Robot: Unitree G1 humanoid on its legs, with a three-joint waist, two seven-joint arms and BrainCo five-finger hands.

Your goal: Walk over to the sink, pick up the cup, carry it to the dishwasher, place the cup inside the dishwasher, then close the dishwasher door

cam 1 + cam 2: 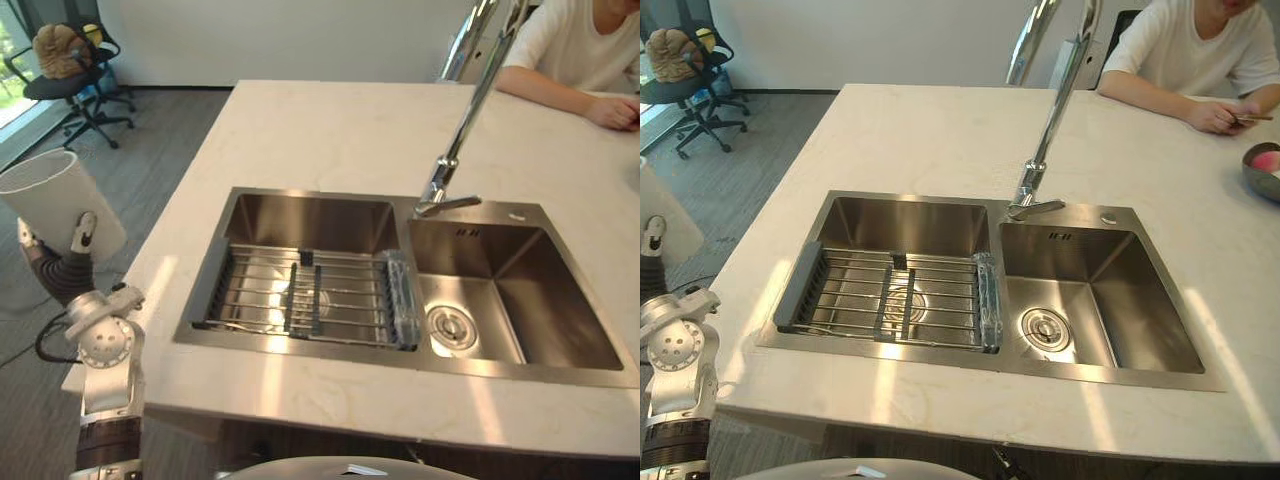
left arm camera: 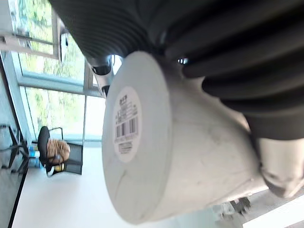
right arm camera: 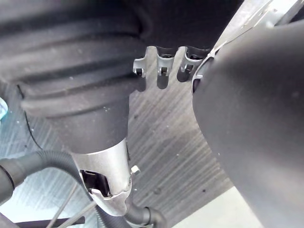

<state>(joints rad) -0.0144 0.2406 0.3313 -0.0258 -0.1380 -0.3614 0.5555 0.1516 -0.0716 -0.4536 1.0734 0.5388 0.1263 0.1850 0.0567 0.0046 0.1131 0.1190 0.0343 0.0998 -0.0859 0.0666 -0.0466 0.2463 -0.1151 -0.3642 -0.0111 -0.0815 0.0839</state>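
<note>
— Where is the cup?
— In the left hand; it hangs out past the left edge of the counter, over the floor, well apart from the sink; it is plain white and sits at a tilt.
— How does the hand have it?
— Closed round it; in the left eye view one silver-tipped finger lies across the cup's wall, and in the left wrist view the ribbed cover presses along the side with a silver digit on the wall.
— Any writing on it?
— A round white label on the base, with a barcode and a few lines of small print; too fine to make out.
— And the right hand?
— It shows in its own wrist view above grey floor; it is open; nothing shows in it.
— The sink itself?
— Two steel basins; a wire rack lies across the left one, a round drain sits in the right one; the tall faucet rises from the back rim between them; a small dark mark on the right basin's back wall is illegible.
— Anything else?
— A person in a white top leans on the counter's far right corner; a bowl sits at the right edge; an office chair stands far left.
</note>
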